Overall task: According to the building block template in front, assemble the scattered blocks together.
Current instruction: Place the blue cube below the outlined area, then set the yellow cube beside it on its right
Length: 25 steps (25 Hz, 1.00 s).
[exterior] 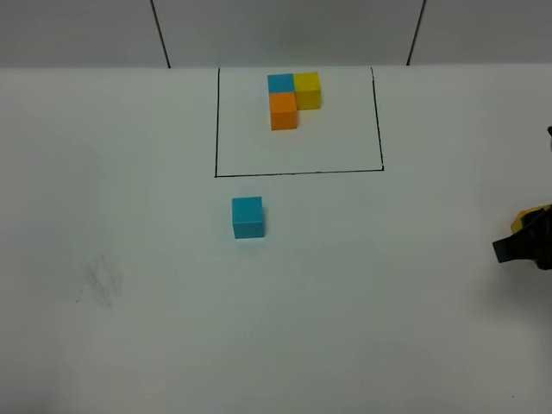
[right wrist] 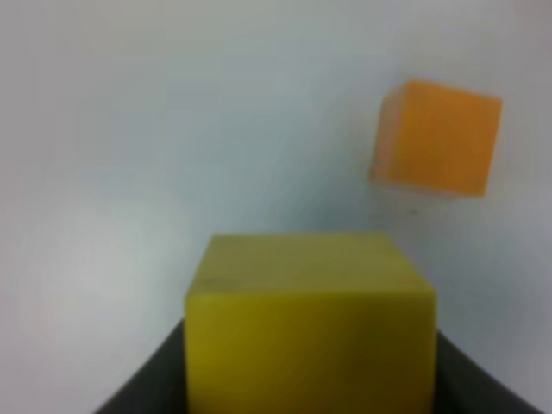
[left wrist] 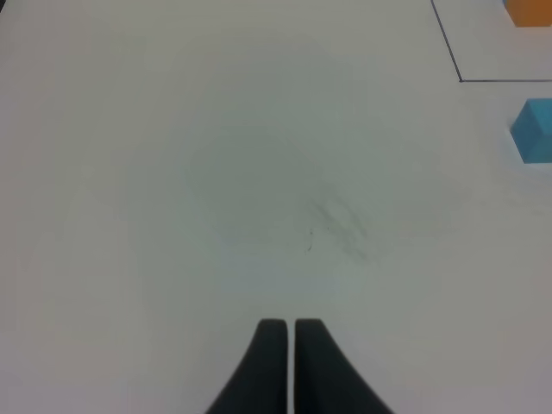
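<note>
The building block template (exterior: 293, 99) is a blue, yellow and orange trio of cubes inside a black-line frame at the back of the table. The loose blue cube (exterior: 247, 216) sits just in front of the frame; it also shows in the left wrist view (left wrist: 535, 129). My right gripper (exterior: 524, 246) is at the right edge, shut on the loose yellow cube (exterior: 533, 217), which fills the right wrist view (right wrist: 310, 328). The loose orange cube (right wrist: 438, 138) lies on the table beyond it and is out of the exterior view. My left gripper (left wrist: 289, 328) is shut and empty, away from the blue cube.
The white table (exterior: 129, 216) has faint scuff marks (exterior: 99, 285) at the left, also seen in the left wrist view (left wrist: 332, 220). A corner of the black frame line (left wrist: 459, 78) shows in the left wrist view.
</note>
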Each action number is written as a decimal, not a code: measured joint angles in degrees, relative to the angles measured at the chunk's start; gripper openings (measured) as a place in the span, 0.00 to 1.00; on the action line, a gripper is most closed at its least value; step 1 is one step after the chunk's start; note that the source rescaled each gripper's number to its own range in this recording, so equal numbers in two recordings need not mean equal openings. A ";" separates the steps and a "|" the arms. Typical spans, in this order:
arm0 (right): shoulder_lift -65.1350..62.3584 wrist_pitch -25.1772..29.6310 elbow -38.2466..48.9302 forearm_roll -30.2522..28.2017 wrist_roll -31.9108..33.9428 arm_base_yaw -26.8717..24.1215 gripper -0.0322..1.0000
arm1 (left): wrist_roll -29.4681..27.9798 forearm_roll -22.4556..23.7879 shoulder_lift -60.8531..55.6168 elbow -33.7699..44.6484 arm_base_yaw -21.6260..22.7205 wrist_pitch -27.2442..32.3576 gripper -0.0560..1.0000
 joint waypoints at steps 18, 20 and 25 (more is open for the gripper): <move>-3.33 17.42 -3.27 0.42 -51.15 17.08 0.59 | 0.00 0.00 0.00 0.00 0.00 0.00 0.05; -3.33 16.10 -3.27 1.96 -51.15 17.08 0.59 | 0.00 0.00 0.00 0.00 0.00 0.00 0.05; -3.33 13.59 -3.27 7.56 -52.20 17.08 0.59 | 0.00 0.00 0.00 0.00 0.00 0.00 0.05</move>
